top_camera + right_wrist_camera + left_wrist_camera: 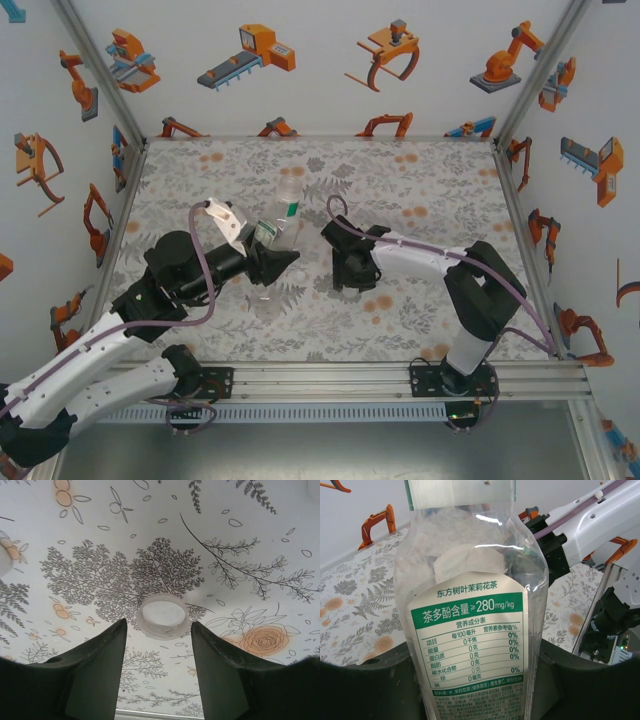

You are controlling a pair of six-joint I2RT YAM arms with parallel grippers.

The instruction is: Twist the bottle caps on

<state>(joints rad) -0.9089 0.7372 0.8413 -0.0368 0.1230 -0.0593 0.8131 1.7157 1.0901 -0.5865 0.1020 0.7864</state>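
A clear bottle [470, 580] with a green and white label stands between the dark fingers [370, 685] of my left gripper [480, 680], which is shut on its body. From above, the bottle [278, 222] leans up and away from the left gripper [276, 260] at the middle left of the table, with its neck [290, 194] uncapped. A white bottle cap [162, 616] lies on the table with its hollow side up. My right gripper [159, 626] hangs open just above it, one finger on each side, not touching. The right gripper [346, 268] points down at the table's centre.
The floral tablecloth [420, 200] covers the table. Printed walls close in the left, back and right sides, and a metal rail [400, 372] runs along the near edge. The right arm's white link [590, 520] passes close behind the held bottle. A pale round blur [4, 560] sits at the left edge.
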